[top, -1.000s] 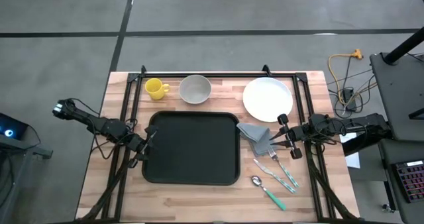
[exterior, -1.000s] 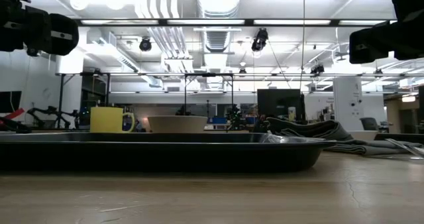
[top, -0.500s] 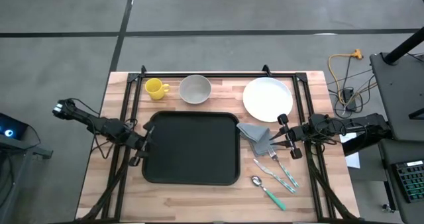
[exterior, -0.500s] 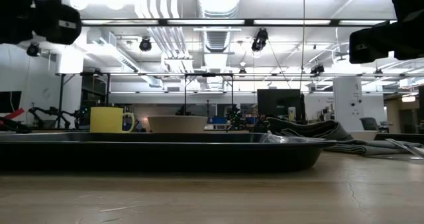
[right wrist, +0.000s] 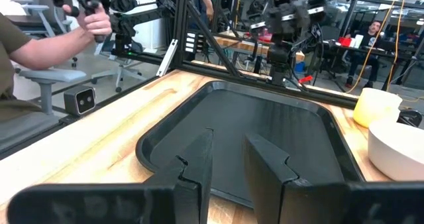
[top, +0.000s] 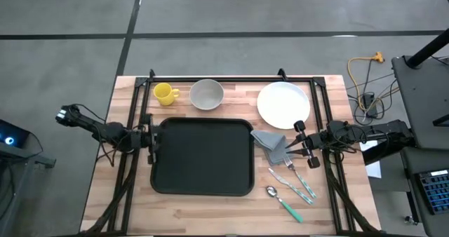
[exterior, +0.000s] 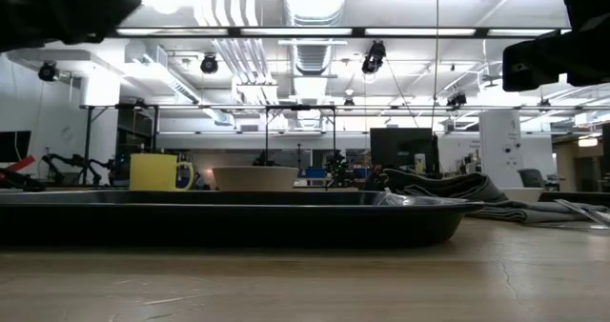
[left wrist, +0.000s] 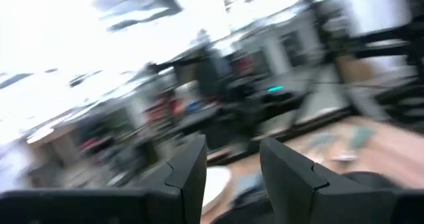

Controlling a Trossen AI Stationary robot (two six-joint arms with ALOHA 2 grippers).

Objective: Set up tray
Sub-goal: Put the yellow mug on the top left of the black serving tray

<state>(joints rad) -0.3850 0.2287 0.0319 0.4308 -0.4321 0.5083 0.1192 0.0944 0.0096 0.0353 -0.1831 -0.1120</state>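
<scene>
Two arms flank a wooden table (top: pixel 210 205), one at each short side. On the left, the left gripper (top: pixel 149 137) hangs at the left edge of the tray (top: pixel 203 156), its fingers (left wrist: pixel 192 174) spread with a clear gap and nothing between them. Its own camera view is smeared, so little else can be read there. The tray, black and bare inside, lies in the middle of the table, long sides running left to right. Behind it, along the far edge, stand a yellow mug (top: pixel 164 92) and, just beside that, a pale bowl (top: pixel 206 94). Further right sits a round white plate (top: pixel 283 104), apart from the tray's far right corner. A grey folded napkin (top: pixel 272 144) lies against the tray's right rim, below the plate. The right gripper (top: pixel 303 145) rests at the napkin's right edge, fingers (right wrist: pixel 195 168) set a narrow gap apart and holding nothing. Near the front right corner lie a fork, a knife (top: pixel 298 181) and a spoon (top: pixel 282 202) with teal handles, side by side at a slant. In the right wrist view, a person's hand (right wrist: pixel 93 22) and forearm show beyond the table's left side.
</scene>
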